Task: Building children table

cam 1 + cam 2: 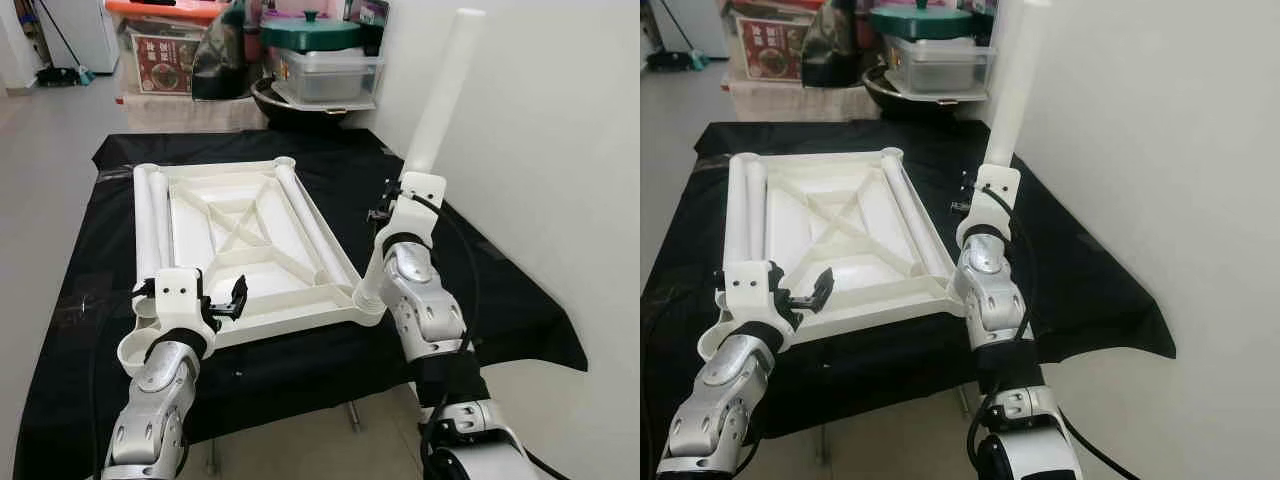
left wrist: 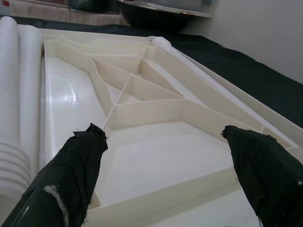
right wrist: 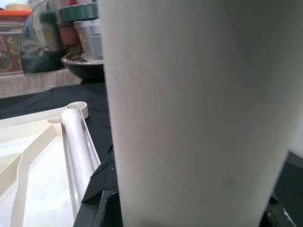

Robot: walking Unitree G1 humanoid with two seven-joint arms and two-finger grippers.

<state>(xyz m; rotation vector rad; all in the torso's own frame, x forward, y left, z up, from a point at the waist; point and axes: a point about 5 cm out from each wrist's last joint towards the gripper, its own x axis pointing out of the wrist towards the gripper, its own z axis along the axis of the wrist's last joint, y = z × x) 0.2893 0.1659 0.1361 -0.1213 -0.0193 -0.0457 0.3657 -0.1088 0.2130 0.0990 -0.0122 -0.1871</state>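
White plastic dominates the scene: the children's tabletop (image 1: 250,245) lies upside down on a desk (image 1: 90,330) draped in black cloth, its ribbed underside facing up so the corner sockets can take the legs. The right gripper (image 1: 400,205) has its jaws clamped around one table leg (image 1: 440,95), holding it nearly upright, a little tilted, with its threaded lower end down at the near right corner socket (image 1: 368,305) — the pose reads as seating or screwing the leg in, though whether it is fully home cannot be told. In the right wrist view the leg's smooth wall sits right against the camera, consistent with a firm grip.

The left gripper (image 1: 222,300) hovers at the near edge of the tabletop with its jaws spread wide and empty; the left wrist view looks between its fingers (image 2: 75,165) across the cross-braced ribs. It seems placed to steady the tabletop, or to be ready for the next leg.

Two spare legs (image 1: 152,225) lie side by side along the tabletop's left edge and a third leg (image 1: 310,225) lies along the right edge — parked inside the rim, probably so they cannot roll off. The near left socket (image 1: 135,350) is open and empty. Storage boxes and a pot (image 1: 310,45) stand beyond the desk.
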